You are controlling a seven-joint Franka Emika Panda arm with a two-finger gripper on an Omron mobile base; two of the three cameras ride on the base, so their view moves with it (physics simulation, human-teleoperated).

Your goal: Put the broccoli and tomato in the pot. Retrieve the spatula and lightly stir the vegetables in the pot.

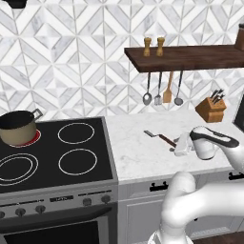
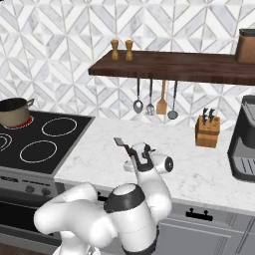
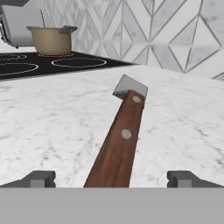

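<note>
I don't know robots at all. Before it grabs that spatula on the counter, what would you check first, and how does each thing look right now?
1. Spatula lies flat on the marble counter: ok.
2. Handle runs between the gripper's two fingertips: ok.
3. Jaws stand apart, wide enough for the handle: ok.
4. Fingers low enough to close on the handle: cannot tell.
5. Pot sits on the back left burner of the stove, ready for stirring: ok.
6. Broccoli and tomato already inside the pot: cannot tell.
</note>
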